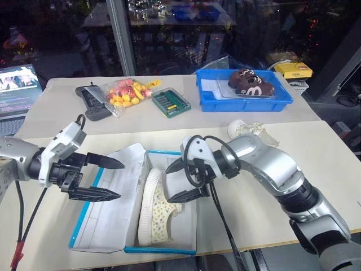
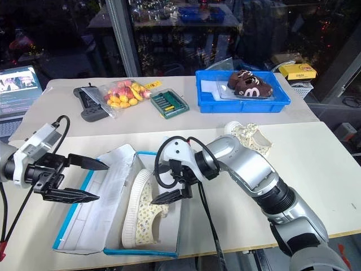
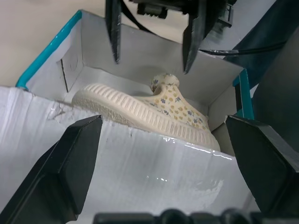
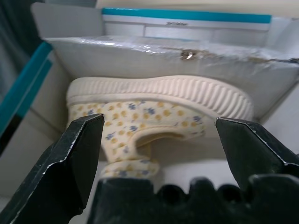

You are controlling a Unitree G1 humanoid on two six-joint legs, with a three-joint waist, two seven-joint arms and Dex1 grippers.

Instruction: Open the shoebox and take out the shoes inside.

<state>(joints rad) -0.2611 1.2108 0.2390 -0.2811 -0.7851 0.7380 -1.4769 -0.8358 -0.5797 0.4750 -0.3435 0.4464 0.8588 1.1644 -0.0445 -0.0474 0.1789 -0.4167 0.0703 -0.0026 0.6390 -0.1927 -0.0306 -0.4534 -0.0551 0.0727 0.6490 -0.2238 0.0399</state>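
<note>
The blue shoebox (image 1: 164, 152) lies open on the near table, its white-lined lid (image 1: 110, 217) folded out to the left. One cream floral shoe (image 1: 152, 206) lies on its side inside, sole toward the lid. The other shoe (image 2: 249, 137) sits on the table behind my right arm. My right gripper (image 1: 171, 182) hangs open over the box's right side, pointing left at the shoe (image 4: 159, 107), with nothing between its fingers. My left gripper (image 1: 121, 180) is open above the lid, pointing right toward the shoe (image 3: 154, 109).
On the far table stand a blue plastic tray (image 1: 282, 101) holding brown lumps, a green bit case (image 1: 170, 102), a bag of colourful pieces (image 1: 128, 93) and a black device (image 1: 93, 101). A laptop (image 1: 17, 87) is at far left. The two tables meet edge to edge.
</note>
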